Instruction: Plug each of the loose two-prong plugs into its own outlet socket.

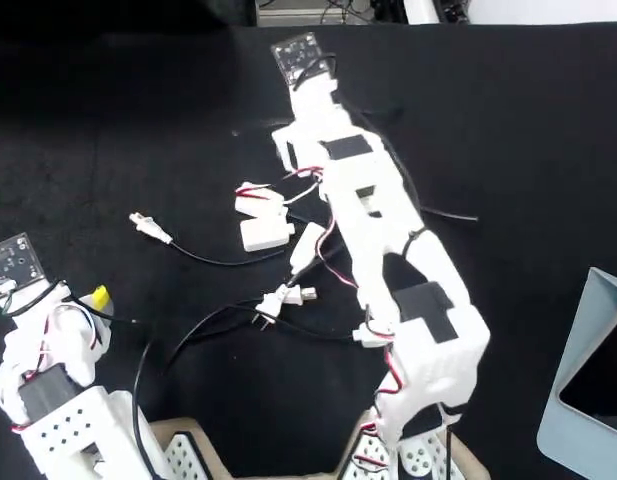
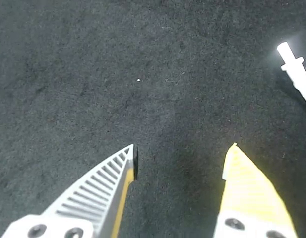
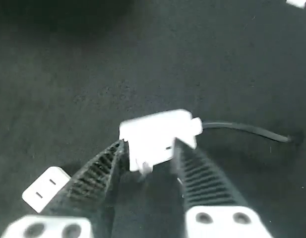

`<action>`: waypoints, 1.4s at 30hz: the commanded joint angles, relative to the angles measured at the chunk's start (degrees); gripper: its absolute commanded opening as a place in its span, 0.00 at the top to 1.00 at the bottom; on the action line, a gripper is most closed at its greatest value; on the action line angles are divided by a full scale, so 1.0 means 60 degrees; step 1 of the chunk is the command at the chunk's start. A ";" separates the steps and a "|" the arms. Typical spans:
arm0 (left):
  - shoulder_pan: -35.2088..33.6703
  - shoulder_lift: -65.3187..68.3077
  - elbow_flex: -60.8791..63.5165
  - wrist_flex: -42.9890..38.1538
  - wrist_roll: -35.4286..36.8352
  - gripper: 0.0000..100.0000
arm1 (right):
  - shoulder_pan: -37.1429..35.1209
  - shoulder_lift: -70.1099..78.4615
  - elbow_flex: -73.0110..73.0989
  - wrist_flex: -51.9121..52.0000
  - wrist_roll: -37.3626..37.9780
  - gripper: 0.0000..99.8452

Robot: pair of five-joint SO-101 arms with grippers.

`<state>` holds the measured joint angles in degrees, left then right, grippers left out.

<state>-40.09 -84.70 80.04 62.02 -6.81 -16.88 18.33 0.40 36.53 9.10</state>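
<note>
Right gripper [image 3: 149, 146] is clamped on a white plug [image 3: 157, 130] mid-table. Left gripper [image 2: 183, 146] hangs spread open, near left.

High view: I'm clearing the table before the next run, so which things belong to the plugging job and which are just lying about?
Job:
lone plug
pair of plugs
white socket
corded white piece, held by the right gripper
left gripper, open and holding nothing

Lying about:
blue-grey tray
</note>
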 commanded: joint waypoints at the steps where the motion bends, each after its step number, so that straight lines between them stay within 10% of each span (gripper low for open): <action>1: -0.0007 -0.0088 -0.0095 -0.0161 0.0000 0.71 | 0.0059 -0.0081 -0.1267 0.0938 0.0044 0.77; 23: -0.0007 -0.0088 -0.0081 -0.0161 0.0000 0.71 | -0.0967 -0.1355 -0.2322 1.0418 -0.0205 0.77; 42: -0.0007 -0.0088 0.0037 -0.0190 0.0000 0.71 | -0.2886 -0.1297 0.2645 0.6549 -0.3883 0.77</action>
<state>-40.09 -84.70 80.40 62.02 -6.81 -33.14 13.58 15.78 78.99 -12.44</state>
